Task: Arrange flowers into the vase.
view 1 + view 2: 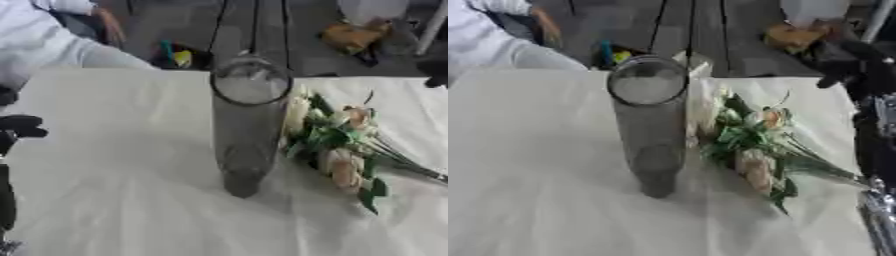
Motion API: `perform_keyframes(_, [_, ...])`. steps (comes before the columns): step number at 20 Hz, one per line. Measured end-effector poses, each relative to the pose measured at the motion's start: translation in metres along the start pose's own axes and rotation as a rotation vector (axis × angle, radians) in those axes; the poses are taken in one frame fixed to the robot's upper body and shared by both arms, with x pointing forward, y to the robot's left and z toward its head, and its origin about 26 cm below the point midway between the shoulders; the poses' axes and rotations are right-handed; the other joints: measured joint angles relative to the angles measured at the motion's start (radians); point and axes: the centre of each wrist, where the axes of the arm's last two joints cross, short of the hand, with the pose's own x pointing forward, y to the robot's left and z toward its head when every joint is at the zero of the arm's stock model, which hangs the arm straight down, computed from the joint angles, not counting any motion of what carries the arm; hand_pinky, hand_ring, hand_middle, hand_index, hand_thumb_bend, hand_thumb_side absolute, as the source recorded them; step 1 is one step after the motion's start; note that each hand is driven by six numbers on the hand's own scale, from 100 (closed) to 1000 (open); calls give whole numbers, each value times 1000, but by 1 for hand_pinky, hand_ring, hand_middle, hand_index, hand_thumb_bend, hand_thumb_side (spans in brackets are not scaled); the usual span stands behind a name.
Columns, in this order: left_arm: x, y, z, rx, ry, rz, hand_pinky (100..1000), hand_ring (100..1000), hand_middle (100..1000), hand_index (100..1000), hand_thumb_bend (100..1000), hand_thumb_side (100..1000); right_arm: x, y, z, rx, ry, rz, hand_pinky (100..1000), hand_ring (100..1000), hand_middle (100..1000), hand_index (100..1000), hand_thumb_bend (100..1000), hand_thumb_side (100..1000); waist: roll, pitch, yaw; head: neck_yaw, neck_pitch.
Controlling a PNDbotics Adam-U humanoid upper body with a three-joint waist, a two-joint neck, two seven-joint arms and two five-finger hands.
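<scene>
Fingers of left hand [19, 126]: dark, bunched at left edge of table, curl state not readable; nothing seen held. Fingers of right hand [852, 62]: black, drooping near far right corner of table, apart from the stems; cannot tell whether straight or curled. Right forearm [878, 150] running down right edge of right eye view, black above, silver toward bottom.

Tall clear glass vase [245, 130]: upright at table centre, cylindrical, greyish, round rim toward far edge, base nearer. Nothing visible inside.

Bunch of flowers [337, 145]: lying flat on the cloth just to the right of vase, blooms nearest the glass, possibly touching it, contact not certain. Cream and pale peach rose-like heads, green leaves. Stems [824, 167] trailing right and nearer, reaching toward right forearm. Not in vase.

Table [114, 190]: covered in off-white cloth, wrinkled.

Beyond far edge: grey carpet-tile floor, small yellow and green object [179, 57], brownish-orange lump [350, 35]. Person in light clothing [44, 40] at upper left, touching nothing on table.
</scene>
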Motion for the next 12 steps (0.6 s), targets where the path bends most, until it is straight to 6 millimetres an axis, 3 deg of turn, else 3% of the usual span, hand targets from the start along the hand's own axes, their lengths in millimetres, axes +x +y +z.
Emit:
perform_keyframes(5, [0,0,0,0,0,0,548,592,712,867,100,1000,0,0,0,0,-1,2,835,745,500,848,117,944,0,0,3,-1,0])
perform_keyframes(6, [0,0,0,0,0,0,548,592,712,867,100,1000,0,-1,-1,2,-1,7,834,757,510,849,161,995,0,0,3,-3,0])
perform_keyframes(8, [0,0,0,0,0,0,549,592,712,867,100,1000,2,-5,-4,15,-13,35,832,773,527,853,249,1000,0,0,1,-4,0])
perform_keyframes(12, [0,0,0,0,-1,0,549,592,712,867,100,1000,7,-16,-15,51,-50,122,832,773,527,853,249,1000,0,-1,0,-7,7])
